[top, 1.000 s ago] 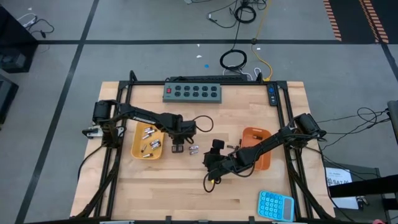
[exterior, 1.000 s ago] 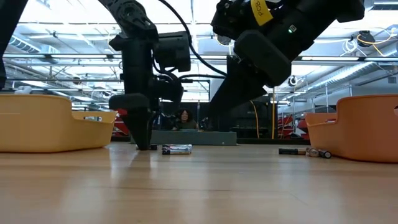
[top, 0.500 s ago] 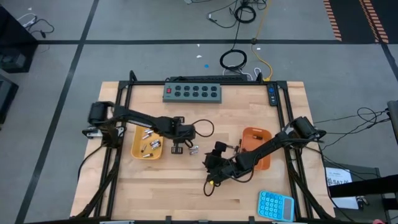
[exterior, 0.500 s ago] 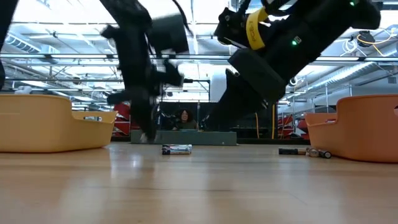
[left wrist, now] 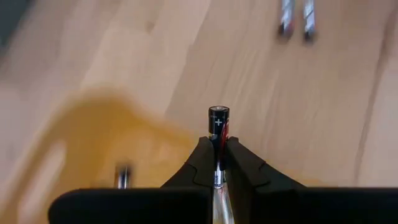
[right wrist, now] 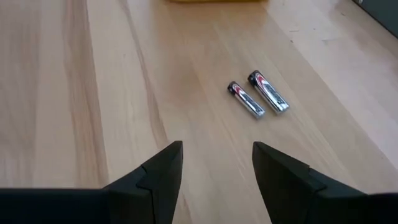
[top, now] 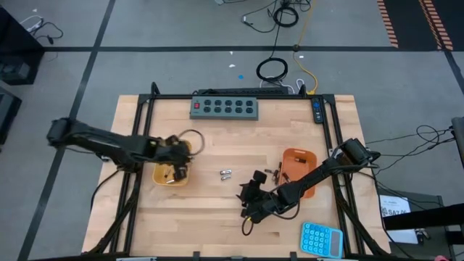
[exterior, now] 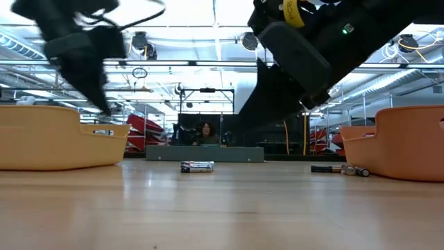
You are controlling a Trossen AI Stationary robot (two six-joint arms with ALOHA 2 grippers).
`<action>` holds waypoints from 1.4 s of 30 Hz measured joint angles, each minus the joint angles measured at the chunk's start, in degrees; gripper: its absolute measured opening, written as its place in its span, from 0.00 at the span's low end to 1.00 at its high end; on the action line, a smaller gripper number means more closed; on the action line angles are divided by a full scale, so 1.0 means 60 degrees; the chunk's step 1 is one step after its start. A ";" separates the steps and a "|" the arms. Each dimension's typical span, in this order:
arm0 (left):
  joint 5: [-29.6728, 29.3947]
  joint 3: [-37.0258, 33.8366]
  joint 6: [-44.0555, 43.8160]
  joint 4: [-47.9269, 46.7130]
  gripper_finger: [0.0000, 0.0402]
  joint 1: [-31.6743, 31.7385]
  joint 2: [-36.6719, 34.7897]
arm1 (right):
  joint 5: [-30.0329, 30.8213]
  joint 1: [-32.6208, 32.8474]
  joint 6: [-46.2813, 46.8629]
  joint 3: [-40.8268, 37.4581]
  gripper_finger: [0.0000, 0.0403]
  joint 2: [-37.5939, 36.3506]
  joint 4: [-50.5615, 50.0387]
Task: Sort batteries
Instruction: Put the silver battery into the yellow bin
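Pale wood planks fill my screens, with a warehouse-like room glowing behind the table (top: 217, 217) in the low view. I have the left gripper (top: 179, 171) clamped tight on one battery (left wrist: 218, 119), which stands up between the fingertips with its plus end showing, and it hangs over the left yellow tray (top: 161, 176), where a few batteries already lie. From there the drop looks to me like a matter of simply letting go. What I am really watching is the loose pair of batteries (top: 225, 174) on bare wood between the two trays. They lie side by side, touching or nearly so, and in the right wrist view (right wrist: 258, 94) their long axes run slantwise away from the right gripper (right wrist: 214, 165), whose fingers stand apart with nothing between them. That gripper (top: 254, 190) sits just beside the pair, toward the front edge of the table, and is clearly the nearer one, with the orange tray (top: 297, 156) on its far side. A few more batteries lie beside that tray (exterior: 340, 169).
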 joint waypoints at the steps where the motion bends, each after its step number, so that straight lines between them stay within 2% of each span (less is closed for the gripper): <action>1: 0.0100 -0.0270 -0.0447 -0.0260 0.05 -0.0008 -0.0424 | 0.0000 0.0007 -0.0018 0.0000 0.46 0.0004 0.0128; 3: 0.0142 -0.0718 -0.1084 -0.0649 0.05 -0.0008 -0.1073 | -0.0015 0.0008 -0.0044 0.0004 0.46 0.0004 0.0242; 6: 0.0094 -0.1245 -0.1737 -0.0987 0.10 -0.0008 -0.1646 | -0.0058 0.0008 -0.0053 0.0004 0.46 0.0007 0.0261; 12: -0.0684 -0.1555 -0.2744 -0.1182 0.17 -0.0008 -0.1620 | -0.0142 -0.0050 -0.0241 0.0021 0.46 0.0007 0.0262; 19: -0.0468 -0.1556 -0.2565 -0.1120 0.20 -0.0008 -0.1534 | -0.0743 -0.0220 -0.0519 0.0047 0.46 0.0007 0.0252; 24: -0.0427 -0.1383 -0.2121 -0.1117 0.31 -0.0008 -0.1534 | -0.0812 -0.0255 -0.0561 0.0047 0.46 0.0007 0.0237; 28: -0.0908 -0.0435 -0.1570 -0.1109 0.40 -0.0008 -0.1437 | -0.0813 -0.0245 -0.0487 0.0123 0.46 0.0007 0.0103; 31: -0.1257 0.0555 -0.0903 -0.1031 0.41 -0.0008 -0.0757 | -0.0804 -0.0196 -0.0474 0.0320 0.46 0.0007 0.0033; 34: -0.1284 0.1440 -0.0163 -0.0785 0.41 -0.0029 0.0547 | -0.0759 -0.0155 -0.0471 0.0468 0.46 0.0007 0.0041; 42: -0.0267 0.3285 0.1838 0.1035 0.41 -0.0045 0.4042 | -0.0277 0.0150 -0.0179 0.0488 0.46 0.0133 0.0025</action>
